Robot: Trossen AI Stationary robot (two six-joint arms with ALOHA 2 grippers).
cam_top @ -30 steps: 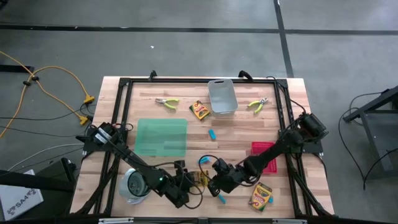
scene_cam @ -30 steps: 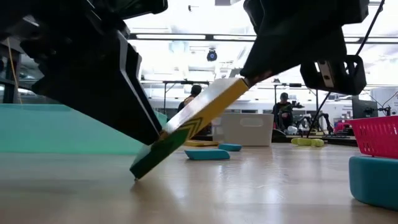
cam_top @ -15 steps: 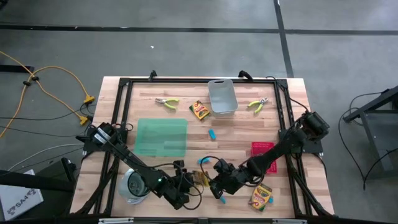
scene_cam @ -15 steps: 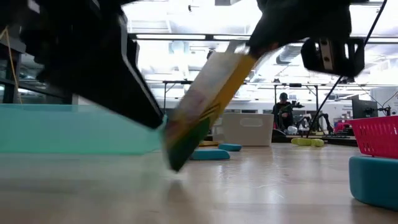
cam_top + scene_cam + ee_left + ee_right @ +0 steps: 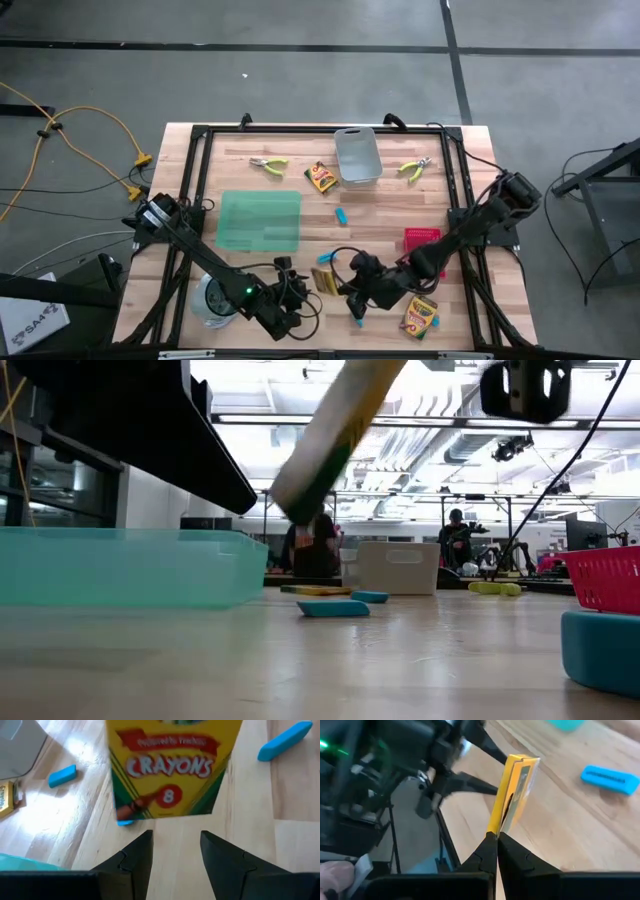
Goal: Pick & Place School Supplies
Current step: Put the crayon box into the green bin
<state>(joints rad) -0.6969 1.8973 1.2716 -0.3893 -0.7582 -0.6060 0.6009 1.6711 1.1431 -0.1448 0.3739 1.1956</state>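
Bare wood lies open mid-frame between the green mat (image 5: 260, 220) and red tray (image 5: 424, 247), with only two blue blocks (image 5: 341, 216) there. Along the bottom edge we see both grippers, left gripper (image 5: 300, 296) and right gripper (image 5: 340, 290), crowd the crayon box (image 5: 324, 282).

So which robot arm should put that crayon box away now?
The right one, probably. The right gripper is already shut on the crayon box and holds it up off the table. The left gripper is open and empty, just in front of the box.
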